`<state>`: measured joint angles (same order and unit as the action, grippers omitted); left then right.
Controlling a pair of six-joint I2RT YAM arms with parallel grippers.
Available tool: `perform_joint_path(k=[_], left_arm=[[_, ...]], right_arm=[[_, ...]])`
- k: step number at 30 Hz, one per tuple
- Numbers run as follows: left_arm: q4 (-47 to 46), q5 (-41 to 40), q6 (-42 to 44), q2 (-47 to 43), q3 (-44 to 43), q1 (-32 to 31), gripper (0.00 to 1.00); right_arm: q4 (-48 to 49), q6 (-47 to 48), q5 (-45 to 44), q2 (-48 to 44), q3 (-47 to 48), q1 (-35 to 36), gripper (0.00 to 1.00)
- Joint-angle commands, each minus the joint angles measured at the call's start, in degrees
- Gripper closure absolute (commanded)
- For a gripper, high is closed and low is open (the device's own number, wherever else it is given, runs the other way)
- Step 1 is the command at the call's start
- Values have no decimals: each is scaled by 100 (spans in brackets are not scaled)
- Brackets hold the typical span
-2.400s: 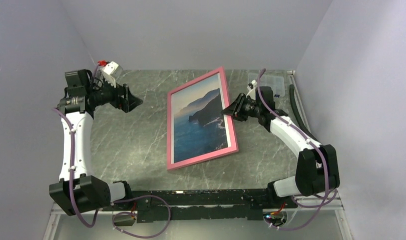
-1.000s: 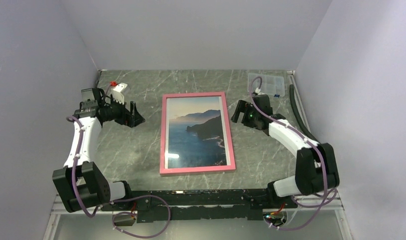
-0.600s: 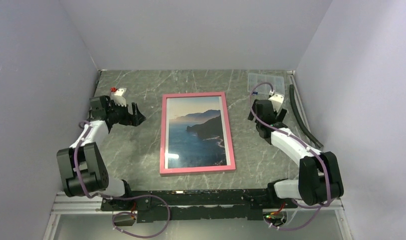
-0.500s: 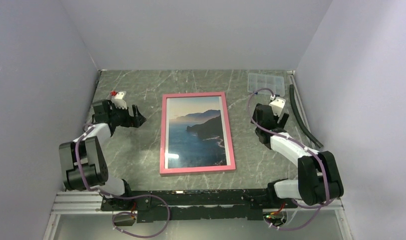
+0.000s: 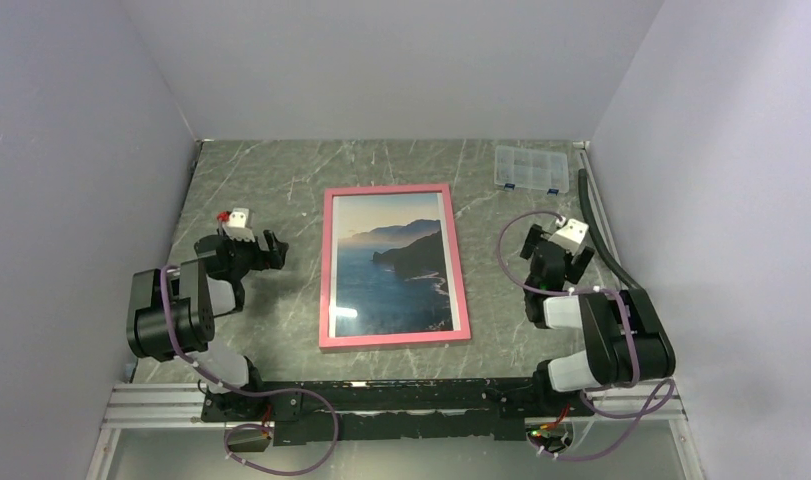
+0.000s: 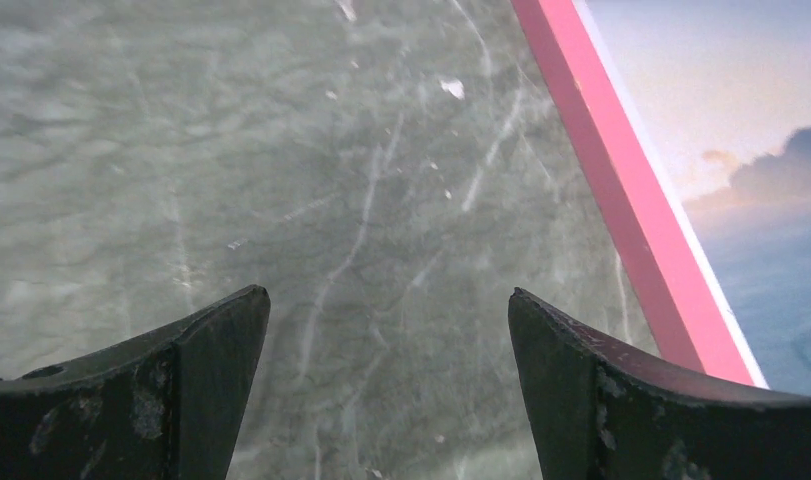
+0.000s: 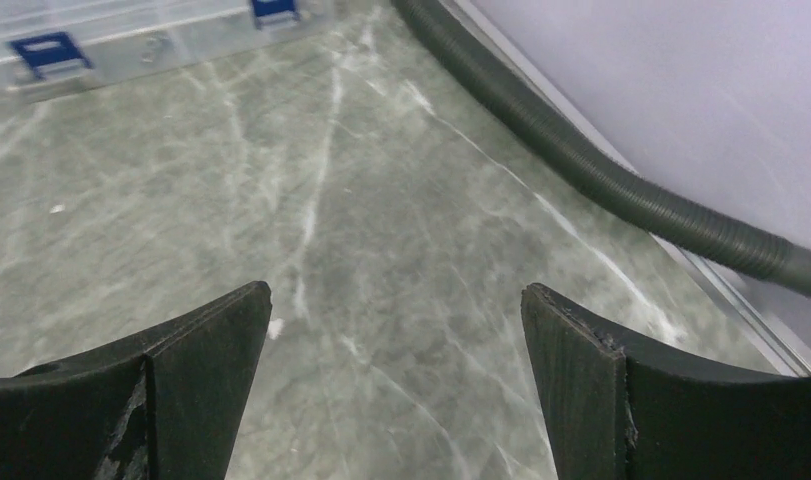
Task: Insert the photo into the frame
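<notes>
Both the left fingers (image 6: 171, 400) and right fingers (image 7: 181, 400) are gaping wide, gripping nothing; the photo (image 5: 393, 262) is lying inside the frame (image 5: 393, 340) on the desk (image 5: 271, 180).

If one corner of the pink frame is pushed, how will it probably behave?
The frame lies flat on the smooth table, so it would probably slide and turn, not tip. It looks thin and rigid, likely light. Its low edge seems hard to pinch.
</notes>
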<state>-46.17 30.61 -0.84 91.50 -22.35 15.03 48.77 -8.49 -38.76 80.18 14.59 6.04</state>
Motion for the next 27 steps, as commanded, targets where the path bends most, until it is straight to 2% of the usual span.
perform_joint_path(k=[1, 2, 3, 4, 5, 6, 7, 8, 10, 12, 14, 17, 19, 27], left_arm=[[-2531, -844, -307, 424, 605, -227, 5], [-1962, -951, -265, 225, 573, -215, 5], [-1187, -1234, -169, 17, 373, -256, 5], [-1222, -1491, -283, 214, 177, -300, 5], [-1222, -1583, -308, 302, 86, -373, 5], [-641, -1761, -188, 147, -38, -492, 5], [-504, -1948, -120, 157, -145, -608, 5], [-825, -2010, -152, 278, -101, -645, 5], [-431, -2033, -100, 116, -148, -657, 5], [-851, -2059, -141, 239, -69, -669, 5], [-501, -2059, -89, 123, -128, -672, 5], [-804, -2075, -135, 217, -82, -675, 5], [-590, -2059, -102, 159, -114, -676, 5], [-733, -2071, -120, 206, -90, -684, 5]], right_arm=[[1685, 569, 1319, 400, -185, -86, 0], [2494, 716, 1203, 621, -342, -79, 0], [1999, 563, 1225, 471, -277, -82, 0], [1633, 418, 1288, 456, -137, -136, 0], [1761, 498, 1392, 606, -35, -207, 0], [1590, 453, 1505, 548, 4, -261, 0], [1308, 315, 1674, 454, 43, -360, 0], [1500, 355, 1694, 502, 5, -402, 0], [1580, 403, 1686, 455, -67, -396, 0], [1612, 401, 1677, 444, -88, -401, 0], [1806, 439, 1559, 451, -162, -343, 0], [1865, 486, 1427, 506, -145, -273, 0], [1773, 459, 1423, 477, -127, -270, 0], [1626, 425, 1538, 540, -34, -290, 0]])
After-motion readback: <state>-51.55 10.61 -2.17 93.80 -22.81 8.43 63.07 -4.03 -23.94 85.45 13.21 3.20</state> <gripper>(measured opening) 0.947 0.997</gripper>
